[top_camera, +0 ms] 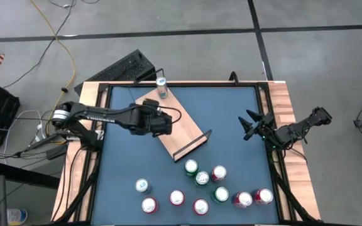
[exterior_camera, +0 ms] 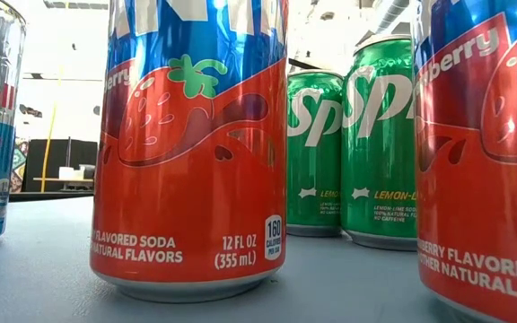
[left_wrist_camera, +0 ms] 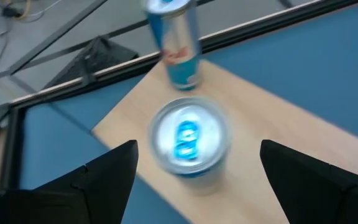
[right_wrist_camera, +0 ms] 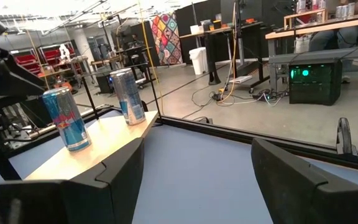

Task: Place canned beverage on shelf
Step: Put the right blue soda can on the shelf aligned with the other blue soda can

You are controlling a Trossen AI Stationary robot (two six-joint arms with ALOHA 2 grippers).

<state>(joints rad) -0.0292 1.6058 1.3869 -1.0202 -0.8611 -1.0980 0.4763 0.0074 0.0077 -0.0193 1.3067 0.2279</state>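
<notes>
Two cans stand on the shelf, the left gripper wide apart, seemingly just clear of one, while the right gripper waits open and about ten cans remain on the table.

Lighting: even, bright, overhead; shadows soft. Low view: windows behind blown out, glare streaks on the red can, nearest cans cropped. Left wrist view: motion blur, can top smeared. Right wrist view: sharp, fingers in shadow.

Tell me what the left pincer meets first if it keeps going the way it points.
Probably the near blue can standing on the shelf, centred between the open left pincer's fingers. A second can stands beyond it, by the shelf's far end. Depth is uncertain.
</notes>
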